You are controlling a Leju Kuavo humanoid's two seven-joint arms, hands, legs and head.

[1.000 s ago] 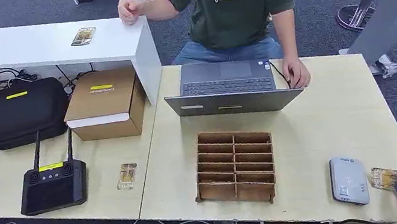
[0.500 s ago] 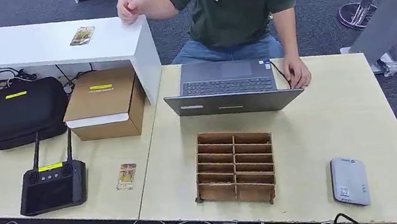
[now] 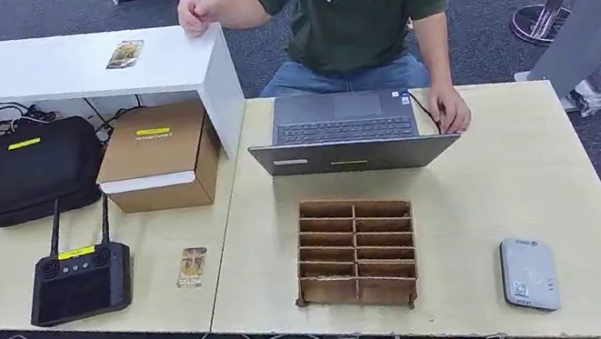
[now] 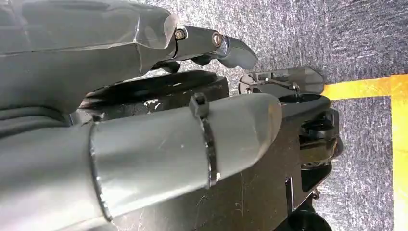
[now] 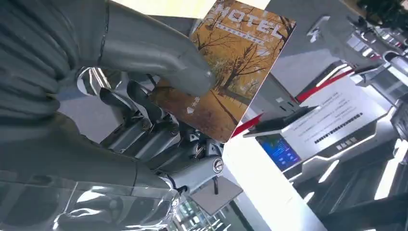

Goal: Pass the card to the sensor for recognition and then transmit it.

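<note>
Right hand (image 5: 144,120): holds the card (image 5: 231,67) pinched between the thick grey thumb and the darker fingers (image 5: 144,130); seen close in the right wrist view.
Card: autumn-tree print with "HOTEL" lettering; in the head view it sits off the table's right edge, above the carpet, well apart from the sensor (image 3: 528,273).
Left hand (image 4: 144,96): left wrist view shows the grey thumb and one dark finger above grey carpet with a yellow floor line (image 4: 375,89); it is spread open.
Sensor: flat grey pad lying near the front right corner of the table (image 3: 520,179), nothing on it.
Wooden rack (image 3: 355,252): slotted tray near the table's front, left of the sensor; slots look empty.
Second card (image 3: 192,268): flat on the left table, between the rack and the black controller (image 3: 80,280).
Black controller: two upright antennas, near the front edge of the left table.
Laptop (image 3: 348,132): open, behind the rack, its screen back facing the robot.
Cardboard box (image 3: 158,156): beside the black case (image 3: 32,171), left of the laptop.
Third card (image 3: 125,54): on the white shelf (image 3: 59,70), farther back.
Person (image 3: 361,3): seated behind the laptop in a green shirt, one hand (image 3: 450,110) at the laptop's right edge, the other hand (image 3: 195,12) resting on the shelf.
</note>
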